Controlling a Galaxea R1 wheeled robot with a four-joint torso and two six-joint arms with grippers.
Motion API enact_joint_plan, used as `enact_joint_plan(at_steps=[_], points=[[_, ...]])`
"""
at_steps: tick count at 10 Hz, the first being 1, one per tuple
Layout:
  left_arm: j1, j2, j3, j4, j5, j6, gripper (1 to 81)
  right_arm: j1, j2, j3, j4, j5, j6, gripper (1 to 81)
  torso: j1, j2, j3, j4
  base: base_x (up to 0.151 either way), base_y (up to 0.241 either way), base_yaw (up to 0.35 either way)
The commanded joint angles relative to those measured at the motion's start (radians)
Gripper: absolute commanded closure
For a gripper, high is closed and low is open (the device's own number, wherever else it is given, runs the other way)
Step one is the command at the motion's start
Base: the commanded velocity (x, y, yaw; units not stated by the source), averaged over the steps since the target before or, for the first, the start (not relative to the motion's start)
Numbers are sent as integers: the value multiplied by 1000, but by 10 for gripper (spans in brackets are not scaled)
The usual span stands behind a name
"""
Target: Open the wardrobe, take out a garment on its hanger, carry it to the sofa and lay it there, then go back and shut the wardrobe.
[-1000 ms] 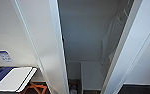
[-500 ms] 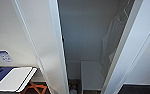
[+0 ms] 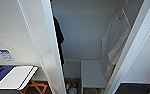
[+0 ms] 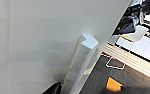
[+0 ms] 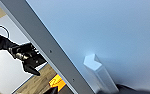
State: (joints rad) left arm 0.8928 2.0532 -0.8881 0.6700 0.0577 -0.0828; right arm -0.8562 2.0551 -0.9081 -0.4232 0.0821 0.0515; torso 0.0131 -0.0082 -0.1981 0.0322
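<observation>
Wardrobe (image 3: 91, 32) stands open, both doors swung out: left door (image 3: 33, 42) and right door (image 3: 138, 50) frame the dark interior in the head view. Step in hand looks like the end of door opening, with the garment grab not yet started. Left wrist view sits right up against a flat white door panel with a small white handle (image 4: 87, 50) standing off it; right wrist view has the same kind of handle (image 5: 98, 70) on the other door, next to the door's grey edge (image 5: 41, 47). Both grippers are wide open, holding nothing. To do this well: get both doors wide enough that an arm can pass between them without clipping a door edge, then let go of the handles cleanly before reaching in. Contents: white T-shirt (image 3: 113, 47) hangs on its white hanger (image 3: 122, 15) at the right side of the wardrobe, close to the right door, fabric draping down. Black shirt (image 3: 59, 37) hangs at the left side, partly hidden behind the left door edge. Between them, bare back wall. Lower down there is a white shelf or box (image 3: 92, 72), and small items (image 3: 71, 87) at the bottom, too blurred to name. Risk: grabbing the wrong hanger; go for the right-hand one.
</observation>
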Motion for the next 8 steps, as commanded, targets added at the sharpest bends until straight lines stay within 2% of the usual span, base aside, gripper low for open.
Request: enact_joint_plan(at_steps=[1,4,8], points=[[30,52,173,-30,62,-34,10,24,38,141,-8,-140,34,10,0,0,0,0,-80,0,0],[30,55,173,-30,62,-34,10,22,38,146,-8,-140,34,10,1,0,0,0,-81,0,0],[48,52,175,-27,57,-32,10,-2,30,143,-8,-131,34,10,2,1,0,0,0,0,0]])
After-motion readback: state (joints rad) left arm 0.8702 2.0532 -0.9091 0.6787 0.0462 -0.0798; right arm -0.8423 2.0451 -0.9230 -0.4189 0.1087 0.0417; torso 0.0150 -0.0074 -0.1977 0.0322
